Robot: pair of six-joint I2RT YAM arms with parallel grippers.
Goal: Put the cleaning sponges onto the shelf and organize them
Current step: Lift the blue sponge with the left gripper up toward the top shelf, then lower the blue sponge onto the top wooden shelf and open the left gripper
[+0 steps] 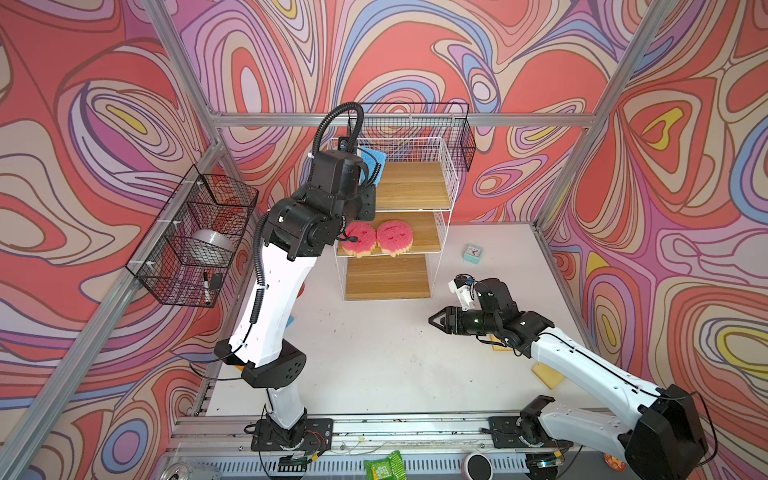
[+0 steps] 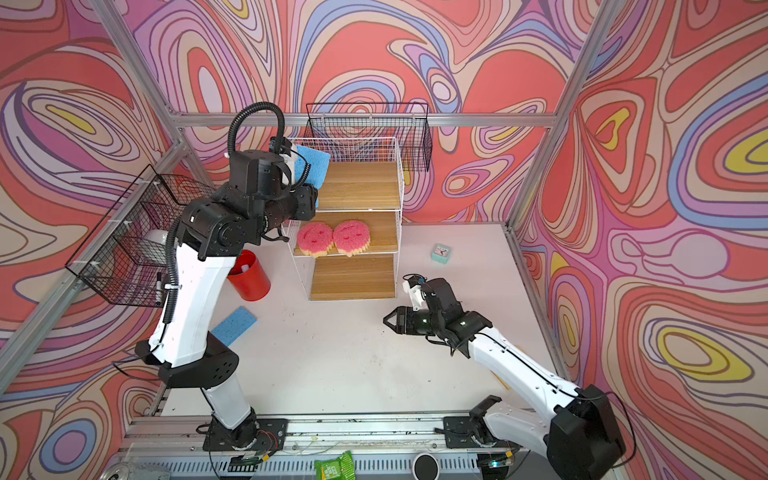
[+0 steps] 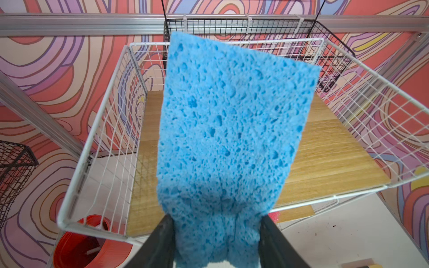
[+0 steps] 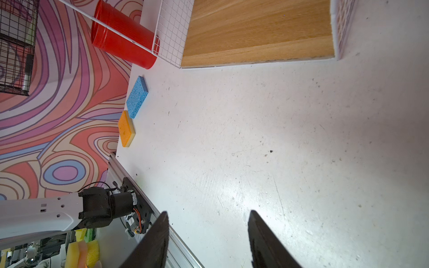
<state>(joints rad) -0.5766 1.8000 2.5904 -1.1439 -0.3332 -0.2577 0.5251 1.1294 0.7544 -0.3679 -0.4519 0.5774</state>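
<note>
Left gripper (image 3: pixel 216 219): clamped on blue sponge (image 3: pixel 232 120) above shelf (image 3: pixel 99 130) top board.
Right gripper (image 4: pixel 207 214): jaws apart, empty, over table (image 4: pixel 255 139).

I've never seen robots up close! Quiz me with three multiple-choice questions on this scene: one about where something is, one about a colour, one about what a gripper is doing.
1. Where do the pink smiley sponges lie?
A) top board
B) middle board
C) table

2. What colour is the sponge in the left gripper?
A) orange
B) blue
C) pink

3. How is the right gripper?
A) shut on a clock
B) shut on a sponge
C) open, holding nothing

Answers:
1 B: both top views show the two lying side by side on the middle board.
2 B: the left wrist view shows a blue one pinched in that gripper.
3 C: in the right wrist view its jaws stand apart with nothing between them.
</note>
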